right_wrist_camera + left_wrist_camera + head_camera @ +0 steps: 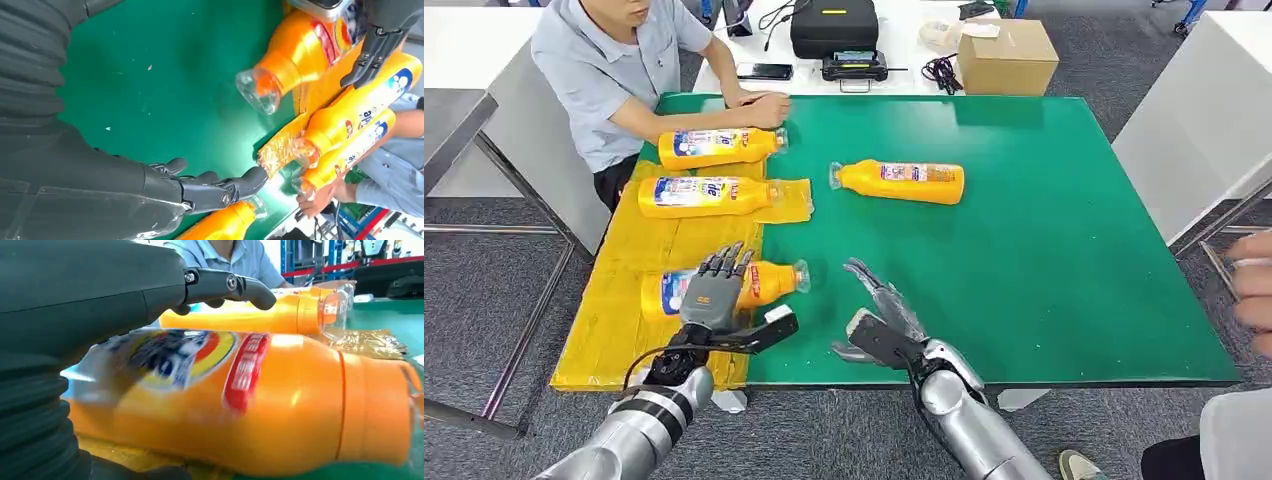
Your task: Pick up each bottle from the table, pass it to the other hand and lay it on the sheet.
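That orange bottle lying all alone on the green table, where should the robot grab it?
Best around the wide middle of the lone orange bottle, where the label is. It lies on its side with its clear cap toward the yellow sheet, so the right hand, open and nearer, could probably come down from above and wrap across the body. The neck looks too narrow.

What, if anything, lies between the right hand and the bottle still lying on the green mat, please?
Nothing visible does. Bare green mat separates the right hand from the lone bottle. The left hand and the other bottles lie off to the side, over the yellow sheet.
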{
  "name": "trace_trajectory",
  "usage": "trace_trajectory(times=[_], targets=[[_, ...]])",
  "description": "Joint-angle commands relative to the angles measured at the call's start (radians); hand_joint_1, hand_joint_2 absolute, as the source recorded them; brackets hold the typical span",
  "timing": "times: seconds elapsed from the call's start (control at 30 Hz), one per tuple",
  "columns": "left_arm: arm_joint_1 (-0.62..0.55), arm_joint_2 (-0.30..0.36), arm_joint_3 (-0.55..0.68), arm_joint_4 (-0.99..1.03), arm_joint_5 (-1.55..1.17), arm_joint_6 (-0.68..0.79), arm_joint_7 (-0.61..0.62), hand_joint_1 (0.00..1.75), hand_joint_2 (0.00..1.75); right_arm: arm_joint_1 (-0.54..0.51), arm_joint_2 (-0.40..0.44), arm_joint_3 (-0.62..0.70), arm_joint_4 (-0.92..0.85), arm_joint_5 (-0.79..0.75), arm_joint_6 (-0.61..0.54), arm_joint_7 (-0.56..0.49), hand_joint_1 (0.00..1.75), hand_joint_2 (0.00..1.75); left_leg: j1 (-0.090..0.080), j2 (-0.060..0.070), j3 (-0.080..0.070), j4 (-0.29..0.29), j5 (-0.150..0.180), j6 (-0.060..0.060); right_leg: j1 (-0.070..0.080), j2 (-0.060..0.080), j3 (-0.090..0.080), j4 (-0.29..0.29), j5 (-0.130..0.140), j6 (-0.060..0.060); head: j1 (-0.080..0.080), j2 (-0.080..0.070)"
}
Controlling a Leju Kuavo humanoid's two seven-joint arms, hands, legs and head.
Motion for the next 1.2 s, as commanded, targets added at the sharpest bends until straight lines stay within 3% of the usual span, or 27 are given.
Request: trace_trajectory(times=[0.03,0.13,0.4,0.47,0.63,0.73,0.77,0.9,0.93,0.97,1.0,1.2], targets=[[0.003,0.017,-0.066,0.045,0.015,0.011,-0.011,0.0,1.75,-0.035,-0.004,-0.01,0.063,0.013,0.004,0.005,0.0,1.75,0.001,0.002,0.003,0.0,-0.001,-0.002,0.001,0.002,0.002,-0.001,0.0,-0.002,0.0,0.0],[0.028,0.008,-0.097,-0.019,0.029,0.078,-0.047,0.0,1.75,-0.025,-0.005,-0.016,0.058,0.018,-0.003,0.002,0.0,1.75,0.002,0.003,0.004,0.0,-0.002,-0.003,0.002,0.002,0.004,-0.001,-0.001,-0.003,0.0,0.0],[0.333,0.035,-0.31,-0.701,0.249,0.091,-0.186,0.0,1.75,0.138,-0.041,-0.128,-0.218,-0.061,-0.022,-0.012,0.0,1.75,0.0,-0.001,0.001,0.0,-0.003,-0.001,0.001,-0.002,0.001,0.0,-0.003,-0.001,0.0,0.0],[0.406,-0.003,-0.264,-0.81,0.349,0.091,-0.337,0.0,1.75,0.175,-0.045,-0.157,-0.293,-0.127,0.017,-0.017,0.0,1.75,0.001,0.001,0.001,0.001,-0.004,-0.002,0.001,0.0,0.001,0.001,-0.004,-0.002,0.0,0.0],[0.44,-0.038,-0.229,-0.834,0.447,0.091,-0.42,0.0,1.75,0.207,-0.04,-0.165,-0.348,-0.124,-0.006,-0.003,0.0,1.75,0.0,0.0,-0.005,0.0,-0.003,-0.001,0.0,-0.001,-0.006,0.0,-0.002,-0.001,0.0,0.0],[0.469,-0.11,-0.118,-0.868,0.409,0.091,-0.516,0.0,1.75,0.209,-0.03,-0.156,-0.35,-0.124,-0.023,0.013,0.0,1.75,0.0,0.002,-0.005,0.001,-0.004,-0.002,0.001,0.001,-0.006,0.0,-0.002,-0.002,0.0,0.0],[0.478,-0.138,-0.086,-0.874,0.431,0.091,-0.567,0.0,1.75,0.211,-0.02,-0.156,-0.351,-0.13,-0.034,0.022,0.0,0.0,0.001,0.002,-0.004,0.001,-0.005,-0.003,0.001,0.001,-0.004,0.0,-0.003,-0.003,0.0,0.0],[0.489,-0.15,-0.111,-0.866,0.592,0.091,-0.616,0.0,1.75,0.229,0.001,-0.156,-0.362,-0.157,-0.073,0.059,0.0,0.0,0.0,0.003,-0.004,0.0,-0.004,-0.002,0.001,0.002,-0.005,0.0,-0.002,-0.002,0.0,0.0],[0.491,-0.15,-0.123,-0.861,0.623,0.091,-0.609,0.0,1.75,0.232,-0.002,-0.155,-0.364,-0.133,-0.105,0.065,0.0,1.75,0.001,0.003,-0.002,0.0,-0.005,-0.003,0.001,0.002,-0.003,-0.001,-0.003,-0.003,0.0,0.0],[0.491,-0.142,-0.151,-0.854,0.694,0.091,-0.595,0.0,1.75,0.236,-0.006,-0.148,-0.369,-0.051,-0.194,0.068,0.0,1.75,0.001,0.002,-0.002,0.0,-0.004,-0.003,0.001,0.001,-0.003,-0.001,-0.003,-0.002,0.0,0.0],[0.49,-0.137,-0.161,-0.853,0.712,0.091,-0.587,0.0,1.75,0.238,-0.01,-0.143,-0.372,-0.032,-0.213,0.067,0.0,1.75,0.001,0.002,-0.001,0.001,-0.005,-0.003,0.002,0.0,-0.001,0.0,-0.004,-0.003,0.0,0.0],[0.49,-0.137,-0.161,-0.853,0.712,0.091,-0.587,0.0,1.75,0.238,-0.01,-0.143,-0.372,-0.032,-0.213,0.067,0.0,1.75,0.001,0.002,-0.003,0.0,-0.003,-0.002,0.001,0.001,-0.004,-0.001,-0.002,-0.002,0.0,0.0]])
